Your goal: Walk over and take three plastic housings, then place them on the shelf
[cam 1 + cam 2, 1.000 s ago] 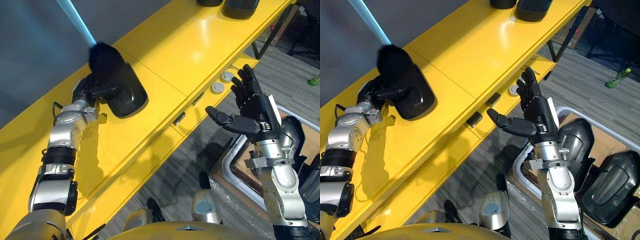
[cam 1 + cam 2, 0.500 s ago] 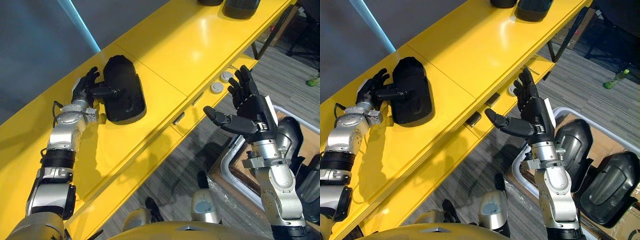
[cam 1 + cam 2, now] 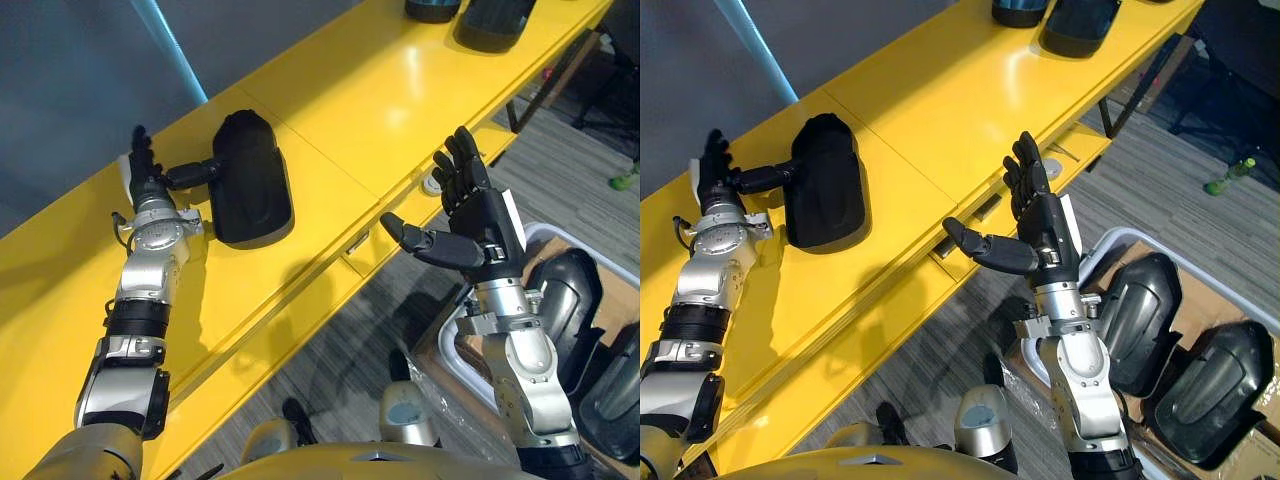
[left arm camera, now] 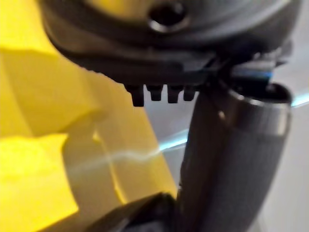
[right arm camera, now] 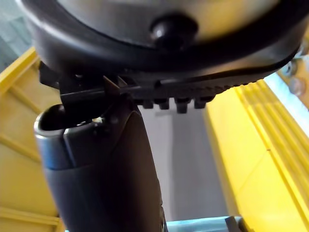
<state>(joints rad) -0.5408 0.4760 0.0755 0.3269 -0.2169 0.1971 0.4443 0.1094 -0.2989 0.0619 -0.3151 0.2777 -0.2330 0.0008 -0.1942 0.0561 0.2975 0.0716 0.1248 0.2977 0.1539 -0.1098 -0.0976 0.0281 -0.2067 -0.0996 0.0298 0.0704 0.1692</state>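
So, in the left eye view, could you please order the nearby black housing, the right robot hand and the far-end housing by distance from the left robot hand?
1. Nearby black housing, on the yellow shelf right beside the left robot hand.
2. Right robot hand, open, in front of the shelf, about midway along.
3. Far-end housing, at the shelf's far right end.

Workshop or light-industrial work area, not home. Long yellow shelf (image 3: 400, 90) runs along dark grey wall (image 3: 60, 80). Identical black plastic housings (image 3: 252, 180) lie as stock on shelf. More lie in white-rimmed bin (image 3: 1118, 232) standing on grey striped floor (image 3: 940, 340). Green bottle (image 3: 1225, 178) stands on floor beyond.
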